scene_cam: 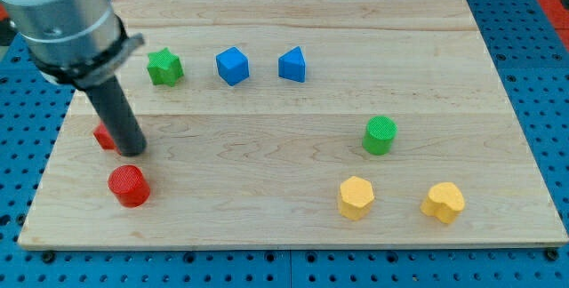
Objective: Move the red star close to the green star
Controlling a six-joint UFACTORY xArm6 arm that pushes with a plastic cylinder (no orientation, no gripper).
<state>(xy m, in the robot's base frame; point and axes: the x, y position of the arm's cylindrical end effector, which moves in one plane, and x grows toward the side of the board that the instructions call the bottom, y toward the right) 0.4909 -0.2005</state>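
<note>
The green star (164, 67) lies near the view's top left of the wooden board (293, 172). The red star (104, 136) lies below it at the left, mostly hidden behind my rod. My tip (132, 152) rests on the board right beside the red star, at its right side. A red cylinder (129, 186) stands just below my tip.
A blue cube (232, 66) and a blue triangular block (292, 65) sit to the right of the green star. A green cylinder (380, 135) stands at the right of centre. Two yellow blocks (356, 197) (443, 202) lie at the bottom right.
</note>
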